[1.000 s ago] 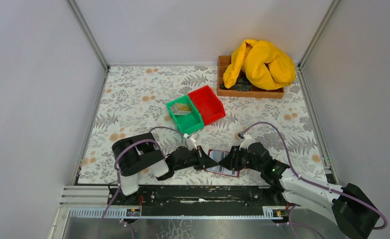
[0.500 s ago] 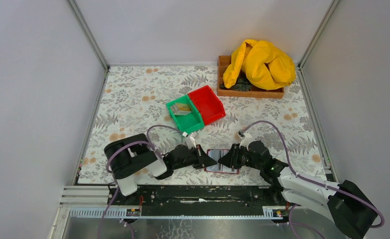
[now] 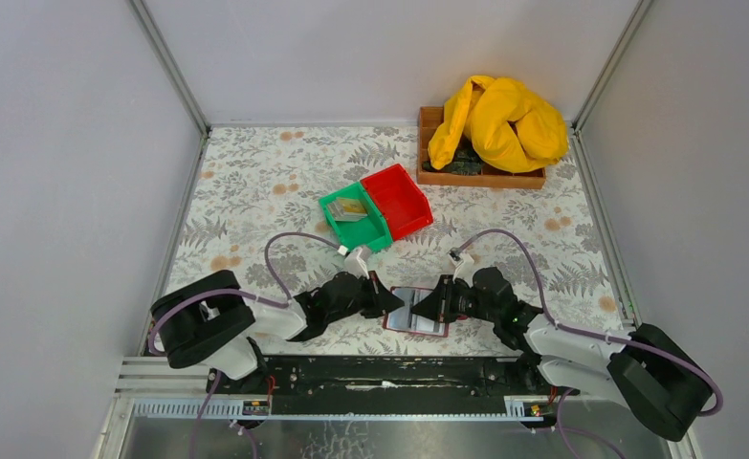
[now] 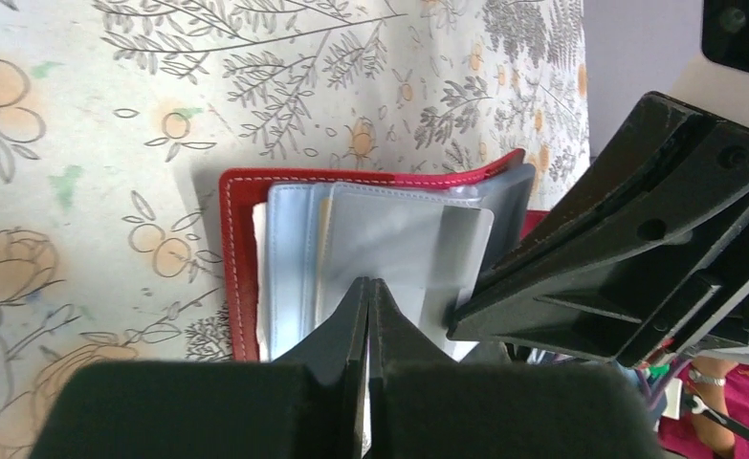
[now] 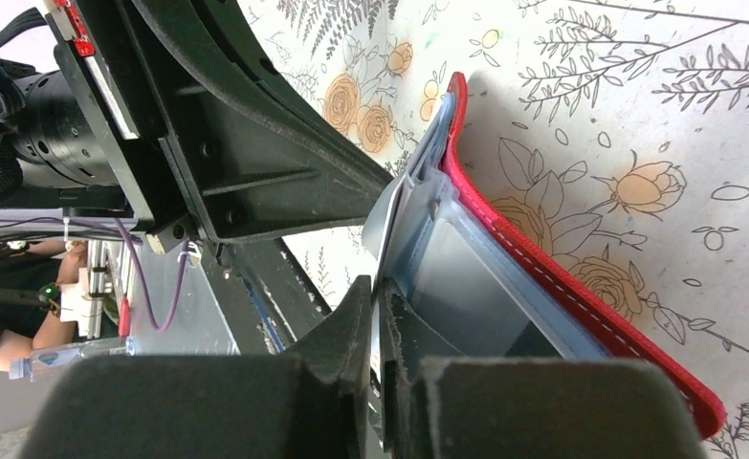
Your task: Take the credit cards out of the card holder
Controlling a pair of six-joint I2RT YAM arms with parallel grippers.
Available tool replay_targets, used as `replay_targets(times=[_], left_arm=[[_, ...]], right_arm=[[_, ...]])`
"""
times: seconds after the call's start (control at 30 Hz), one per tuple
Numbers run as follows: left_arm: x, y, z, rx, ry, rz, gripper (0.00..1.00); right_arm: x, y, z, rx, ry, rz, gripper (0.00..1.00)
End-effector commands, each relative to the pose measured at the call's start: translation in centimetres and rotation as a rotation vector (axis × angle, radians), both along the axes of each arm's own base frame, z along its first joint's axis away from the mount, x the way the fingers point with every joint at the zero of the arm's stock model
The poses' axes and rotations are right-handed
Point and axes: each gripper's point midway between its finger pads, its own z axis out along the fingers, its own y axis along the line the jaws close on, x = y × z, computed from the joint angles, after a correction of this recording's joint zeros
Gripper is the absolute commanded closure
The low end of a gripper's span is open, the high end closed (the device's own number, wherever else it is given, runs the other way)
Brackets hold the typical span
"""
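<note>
The card holder (image 3: 418,318) lies open on the flowered table cover, dark red outside (image 4: 239,258) with grey-blue clear sleeves (image 4: 408,239) inside. My left gripper (image 3: 390,304) is shut, its tips (image 4: 368,284) against the top sleeve from the holder's left side. My right gripper (image 3: 422,306) comes in from the right, shut on a thin grey leaf (image 5: 396,218) lifted at the holder's open edge (image 5: 504,277). Whether that leaf is a sleeve alone or has a credit card in it I cannot tell. Some credit cards (image 3: 349,211) lie in the green bin.
A green bin (image 3: 371,232) and a bright red bin (image 3: 399,199) stand side by side behind the grippers. At the back right a wooden tray (image 3: 429,174) carries a yellow cloth (image 3: 499,122). Walls close in on the left, right and back.
The right gripper's jaws have closed onto the thin leaf. Both grippers and the card holder have shifted slightly left, and the left arm's base link has swung left.
</note>
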Motion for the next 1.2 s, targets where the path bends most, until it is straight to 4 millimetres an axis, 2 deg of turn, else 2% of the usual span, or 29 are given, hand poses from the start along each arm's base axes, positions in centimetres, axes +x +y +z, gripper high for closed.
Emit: replay_targets(times=[0.0,0.07,0.13,0.2,0.43,0.53,0.6,0.7,0.77,0.83,1.03,1.17], left_arm=[[0.6,2.0,-2.1,0.103,-0.015,0.051,1.00],[0.5,2.0,-2.3,0.104,-0.011,0.049,1.00],[0.5,1.9,-2.6,0.102,-0.004,0.047,1.00],[0.4,1.7,-2.7,0.095,0.000,0.043,1.00],[0.2,1.5,-3.3,0.089,0.016,0.033,1.00],[0.2,1.5,-3.3,0.088,0.018,0.032,1.00],[0.2,1.5,-3.3,0.088,0.019,0.033,1.00],[0.2,1.5,-3.3,0.089,0.016,0.035,1.00],[0.3,1.6,-3.4,0.096,0.016,0.036,1.00],[0.4,1.6,-3.6,0.103,0.016,0.040,1.00],[0.7,1.1,-3.8,0.099,0.026,0.030,1.00],[0.8,0.8,-4.0,0.097,0.032,0.026,1.00]], right_arm=[[0.3,2.7,5.8,0.187,-0.107,0.088,0.93],[0.3,2.8,5.8,0.187,-0.102,0.093,0.86],[0.3,2.8,5.9,0.189,-0.104,0.100,0.72],[0.2,2.8,5.9,0.191,-0.104,0.101,0.69],[0.3,2.5,5.8,0.184,-0.103,0.082,0.80],[0.4,2.5,5.6,0.175,-0.099,0.077,0.81],[0.4,2.4,5.3,0.168,-0.092,0.073,0.78],[0.4,2.2,4.6,0.150,-0.072,0.061,0.69],[0.1,1.8,3.7,0.122,-0.038,0.054,0.63],[-0.6,1.3,2.6,0.077,0.008,0.059,0.62],[-3.1,-1.1,-0.9,-0.005,0.126,0.037,0.69],[-4.1,-2.1,-1.8,-0.007,0.160,-0.001,0.69]])
